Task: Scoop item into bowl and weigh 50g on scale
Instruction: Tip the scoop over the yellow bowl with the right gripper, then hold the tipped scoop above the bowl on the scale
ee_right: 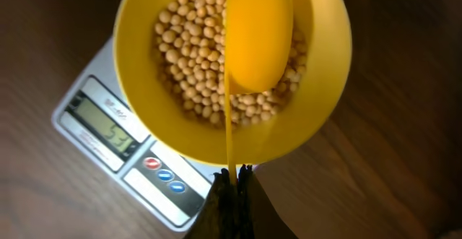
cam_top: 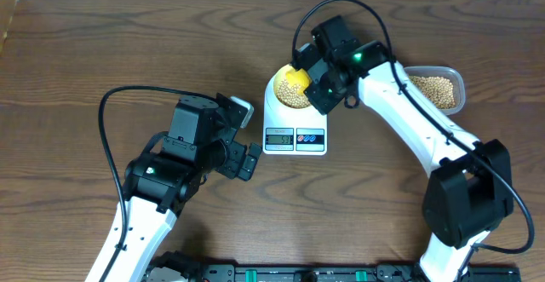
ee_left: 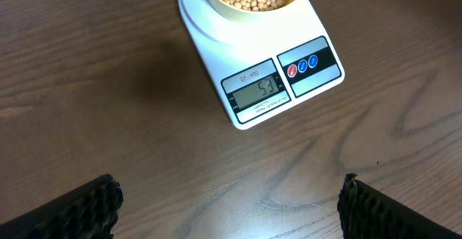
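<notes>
Beans (ee_right: 189,58): lying heaped inside bowl (ee_right: 137,102), covering its bottom, w/ more waiting in clear tub (cam_top: 436,91) on the counter (ee_left: 108,87), off to the robot's right of scale (ee_left: 216,55). Bowl sitting on scale's platform, set back from display (ee_left: 258,91) & the btns, prob. for leaving the readout unobstructed to both wrist cams. Showing what looks like 53. Judging that as slightly over target, so prob. calling for a few beans coming back out rather than more going in. Gripping scoop (ee_right: 256,37) by its thin handle w/ right pincer (ee_right: 234,188), jaws closed tight on the handle end, holding the scoop head over the beans & inside the bowl rim. Hanging there prob. for catching any spill in the bowl and for being ready to lift out a small amt. Unclear: scoop head touching the beans or hovering just above. Worth noting, any resting weight skewing the figure. Hovering w/ left pincer (ee_left: 231,214) spread fully wide & holding nothing, over bare counter on the display side of scale, well apart from bowl. Prob. standing clear of the right arm's path while pointing its cam at the readout, giving a straight-on check of the figure during trimming.
</notes>
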Controlling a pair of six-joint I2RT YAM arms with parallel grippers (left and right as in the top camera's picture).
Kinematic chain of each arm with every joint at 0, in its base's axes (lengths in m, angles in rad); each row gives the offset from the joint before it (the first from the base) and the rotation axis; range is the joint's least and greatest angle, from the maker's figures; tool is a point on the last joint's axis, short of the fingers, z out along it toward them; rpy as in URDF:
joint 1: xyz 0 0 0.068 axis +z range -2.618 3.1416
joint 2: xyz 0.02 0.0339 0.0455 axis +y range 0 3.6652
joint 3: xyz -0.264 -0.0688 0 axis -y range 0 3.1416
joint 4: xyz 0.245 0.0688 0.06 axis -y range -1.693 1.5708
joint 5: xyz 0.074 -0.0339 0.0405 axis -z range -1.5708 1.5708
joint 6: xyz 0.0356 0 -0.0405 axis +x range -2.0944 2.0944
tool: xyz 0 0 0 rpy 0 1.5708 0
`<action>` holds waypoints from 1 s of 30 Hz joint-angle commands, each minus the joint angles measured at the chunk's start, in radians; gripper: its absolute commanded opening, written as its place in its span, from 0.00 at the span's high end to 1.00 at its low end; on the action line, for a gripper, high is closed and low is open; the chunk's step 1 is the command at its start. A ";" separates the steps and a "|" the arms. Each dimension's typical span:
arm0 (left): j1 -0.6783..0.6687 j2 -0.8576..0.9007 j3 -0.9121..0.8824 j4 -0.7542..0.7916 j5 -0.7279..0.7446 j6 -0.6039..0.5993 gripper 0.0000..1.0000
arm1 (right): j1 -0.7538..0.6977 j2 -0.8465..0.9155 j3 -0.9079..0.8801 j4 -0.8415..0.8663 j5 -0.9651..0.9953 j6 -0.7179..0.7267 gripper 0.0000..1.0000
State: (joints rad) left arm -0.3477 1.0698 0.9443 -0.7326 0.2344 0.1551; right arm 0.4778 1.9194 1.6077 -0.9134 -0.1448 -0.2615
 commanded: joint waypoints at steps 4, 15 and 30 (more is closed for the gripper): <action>0.004 0.001 0.002 0.000 0.008 0.002 0.02 | -0.041 -0.033 0.009 -0.002 -0.196 0.048 0.99; 0.004 0.001 0.002 0.000 0.008 0.002 0.02 | -0.094 -0.065 0.009 -0.002 -0.206 0.048 0.99; 0.004 0.001 0.002 0.000 0.008 0.002 0.02 | -0.171 -0.091 0.009 -0.015 -0.476 0.101 0.99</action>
State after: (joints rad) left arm -0.3477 1.0698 0.9443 -0.7326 0.2344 0.1551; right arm 0.3305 1.8587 1.6077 -0.9211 -0.4992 -0.1879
